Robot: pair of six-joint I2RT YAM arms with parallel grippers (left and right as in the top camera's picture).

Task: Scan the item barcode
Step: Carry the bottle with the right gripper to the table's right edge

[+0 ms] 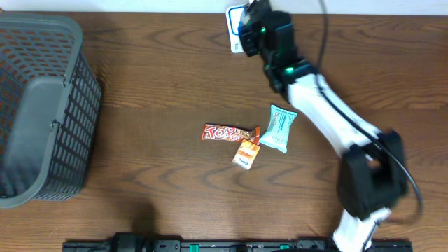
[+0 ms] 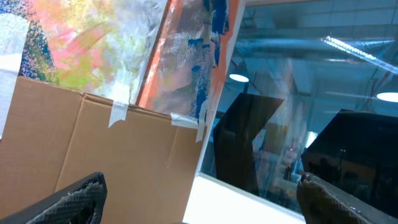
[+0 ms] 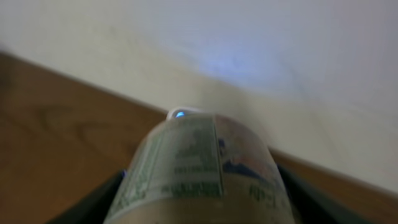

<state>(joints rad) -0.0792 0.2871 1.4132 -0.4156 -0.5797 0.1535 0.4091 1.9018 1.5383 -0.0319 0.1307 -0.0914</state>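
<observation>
My right gripper (image 3: 202, 190) is shut on the item (image 3: 199, 165), a rounded pack with a beige body and a label printed in green and blue. Its dark fingers (image 3: 102, 196) press on both sides. Just behind the pack, a small white device with a blue light (image 3: 180, 114) sits at the table's far edge. In the overhead view, the right gripper (image 1: 248, 28) is at the far edge, beside a white and blue thing (image 1: 235, 29). My left gripper (image 2: 202, 199) is open and empty, pointing up at cardboard and a window. It is out of the overhead view.
A red candy bar (image 1: 227, 132), an orange packet (image 1: 246, 153) and a teal pouch (image 1: 280, 129) lie together mid-table. A large grey basket (image 1: 42, 112) fills the left side. The right arm (image 1: 329, 112) stretches diagonally from the front right.
</observation>
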